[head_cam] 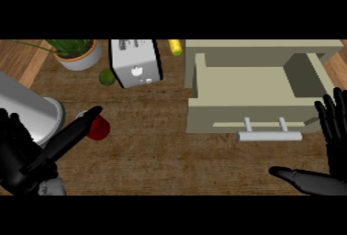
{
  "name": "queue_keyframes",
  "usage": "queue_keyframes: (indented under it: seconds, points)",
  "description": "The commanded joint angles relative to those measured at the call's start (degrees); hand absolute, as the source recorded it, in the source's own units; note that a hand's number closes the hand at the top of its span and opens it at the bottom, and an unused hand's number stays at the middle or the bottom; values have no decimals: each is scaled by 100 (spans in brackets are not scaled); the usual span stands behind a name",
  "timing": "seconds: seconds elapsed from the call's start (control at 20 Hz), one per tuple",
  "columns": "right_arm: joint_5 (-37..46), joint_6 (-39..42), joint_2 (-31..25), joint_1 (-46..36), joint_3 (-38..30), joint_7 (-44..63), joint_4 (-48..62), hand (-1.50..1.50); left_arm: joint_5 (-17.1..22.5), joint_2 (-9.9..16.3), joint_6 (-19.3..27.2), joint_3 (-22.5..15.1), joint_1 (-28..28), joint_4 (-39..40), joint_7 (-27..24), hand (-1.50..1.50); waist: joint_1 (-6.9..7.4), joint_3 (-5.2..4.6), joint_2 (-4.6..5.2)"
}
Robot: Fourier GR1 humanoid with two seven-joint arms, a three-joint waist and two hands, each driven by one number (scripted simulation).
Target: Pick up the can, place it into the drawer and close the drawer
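Observation:
A red can [101, 128] sits on the wooden counter at the left, partly covered by my left hand. That left hand [21, 158] comes in from the lower left corner with straight fingers [75, 131] lying across the can's left side; nothing is curled round it. The beige drawer [217, 114] stands pulled open at the upper right, with nothing visible inside it, and its grey bar handle [269, 136] faces me. My right hand [333, 123] rests open at the right edge beside the drawer's front corner, fingers up and thumb [308, 180] spread low.
A large grey cylinder [27, 108] stands at the left edge just behind my left hand. At the back are a potted plant [78, 56], a white toaster [136, 62], a green fruit [106, 76] and a yellow item [176, 47]. Bare wood lies between can and drawer.

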Motion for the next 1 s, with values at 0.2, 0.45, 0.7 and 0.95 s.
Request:
queue_keyframes:
  seconds: [0.2, 0.45, 0.7, 0.95]
  points:
    - [-180, 78, -123, -166, -347, 180, -40, -150, -172, -15, 562, -155, -589, 919, 445, -150, 3, -3, 2]
    - [-23, 74, 69, 263, -148, 246, -473, -150, 1121, -14, 986, 58, -402, 1859, -1008, -150, -5, -7, 3]
    - [-262, 347, -108, 105, -422, -6, -266, -150, 2044, -15, 1631, -368, -124, 2519, -2028, -150, -3, -9, 6]
    - [-393, 423, -99, 466, -661, 105, -538, -150, 2790, -15, 1323, 169, -257, 2956, -2788, -150, -8, -7, 2]
